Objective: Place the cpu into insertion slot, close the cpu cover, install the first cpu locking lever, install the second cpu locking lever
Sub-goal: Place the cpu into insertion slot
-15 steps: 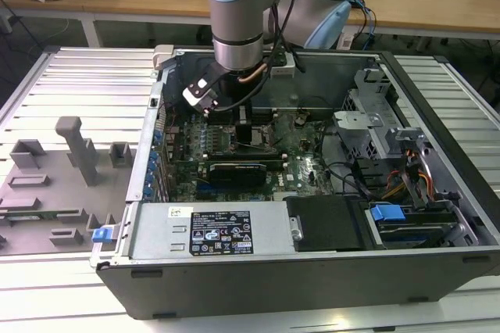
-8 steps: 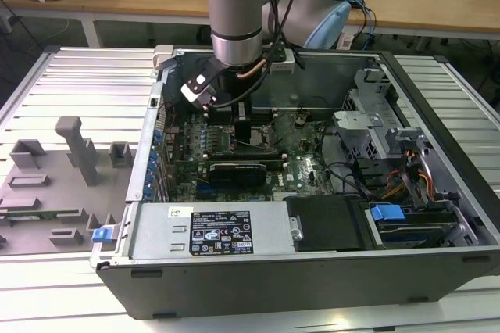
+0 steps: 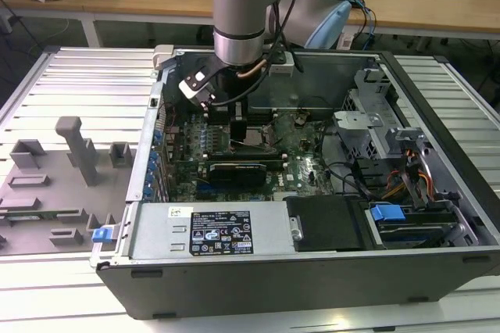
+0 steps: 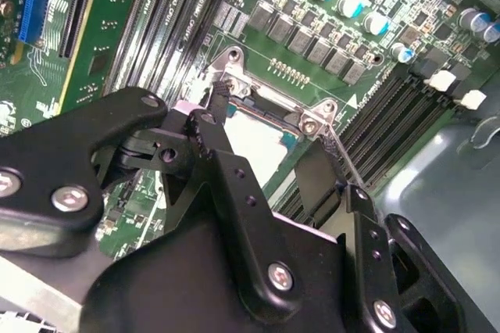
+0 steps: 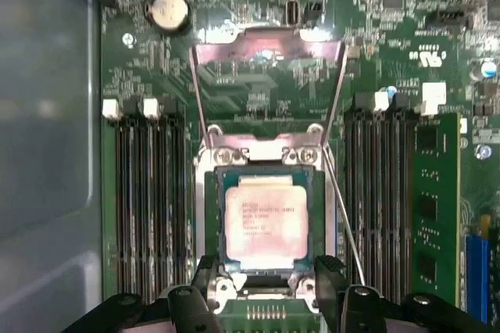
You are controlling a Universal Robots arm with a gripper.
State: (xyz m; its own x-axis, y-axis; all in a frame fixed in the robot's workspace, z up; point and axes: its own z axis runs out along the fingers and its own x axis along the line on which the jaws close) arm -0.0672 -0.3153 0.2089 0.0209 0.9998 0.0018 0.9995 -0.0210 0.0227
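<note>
Exterior view, socket as dial centre, 12 o'clock toward the far wall of the computer case (image 3: 312, 278):
- The arm (image 3: 242, 5) drops in from 12 o'clock onto the middle of the motherboard (image 3: 305, 169).
- The power supply (image 3: 211, 231) is at 6 o'clock.

First wrist view:
- The cpu (image 5: 266, 223) lies flat and square inside the insertion slot (image 5: 212, 216), pale top up. It looks seated and level, with no corner riding high.
- The gripper (image 5: 269, 284) hovers over the socket edge nearest the camera. Its fingers (image 5: 332, 290) are spread about as wide as the socket, and nothing is pinched between them.
- In the second wrist view the chip's top shows bare between the two tips.
- The cpu cover (image 5: 266, 53) is swung back on its hinge, on the socket side away from the fingers. It stands open, with green board visible through its window.
- One thin wire locking lever (image 5: 344, 223) runs unlatched along one flank of the socket, between it and the memory slots (image 5: 148, 208). The second lever cannot be made out.

Step in hand, as judged: placing the chip is at its end, with the chip in and the pincer loose. The cover is not yet closed and no lever is latched.

What the next move calls for, as judged: the tips must be clear of the socket rim so the chip is not nudged. The cover frame must then be pushed over from its far bar. It is a thin plate and easy to slip off, and the wire lever stands close enough to snag.
</note>
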